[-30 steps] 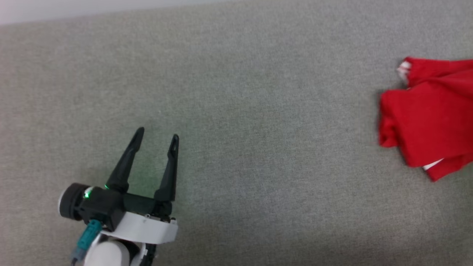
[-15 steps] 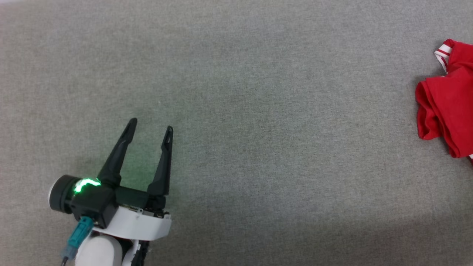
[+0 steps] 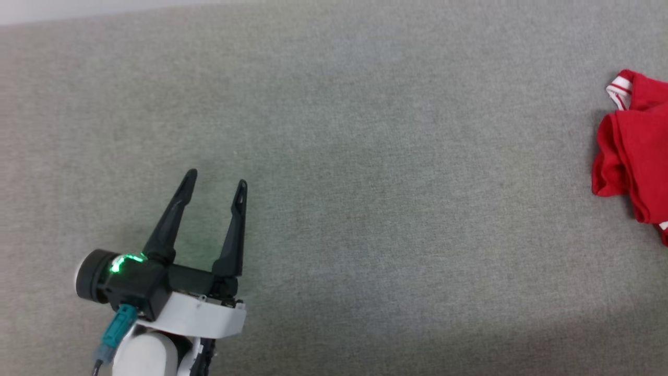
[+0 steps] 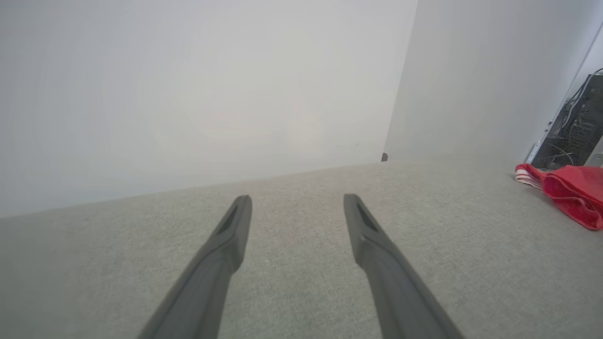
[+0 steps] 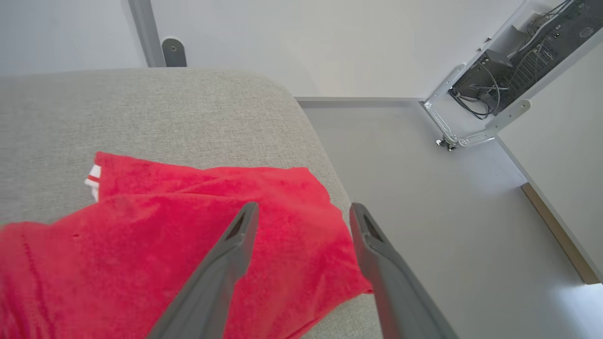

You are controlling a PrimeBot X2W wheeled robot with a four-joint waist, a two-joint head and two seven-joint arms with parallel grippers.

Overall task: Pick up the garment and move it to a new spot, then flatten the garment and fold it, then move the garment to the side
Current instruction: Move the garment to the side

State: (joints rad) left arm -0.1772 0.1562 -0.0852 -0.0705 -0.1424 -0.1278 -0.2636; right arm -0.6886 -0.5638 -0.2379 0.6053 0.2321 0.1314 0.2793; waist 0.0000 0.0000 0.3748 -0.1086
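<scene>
There, spread right claw point(image 5: 304, 206) over garment point(image 5: 141, 226)

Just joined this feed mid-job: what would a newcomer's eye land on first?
The bright red shirt, crumpled at the far right edge of the grey cushion, near its rounded corner. Then the left end effector at lower left, open over bare cushion, and the right end effector, open over the shirt.

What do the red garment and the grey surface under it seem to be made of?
The garment: soft knit fabric, likely cotton, matte, fuzzy; it lies in loose folds. The grey surface: probably woven upholstery cloth; fine matte grain shows.
</scene>
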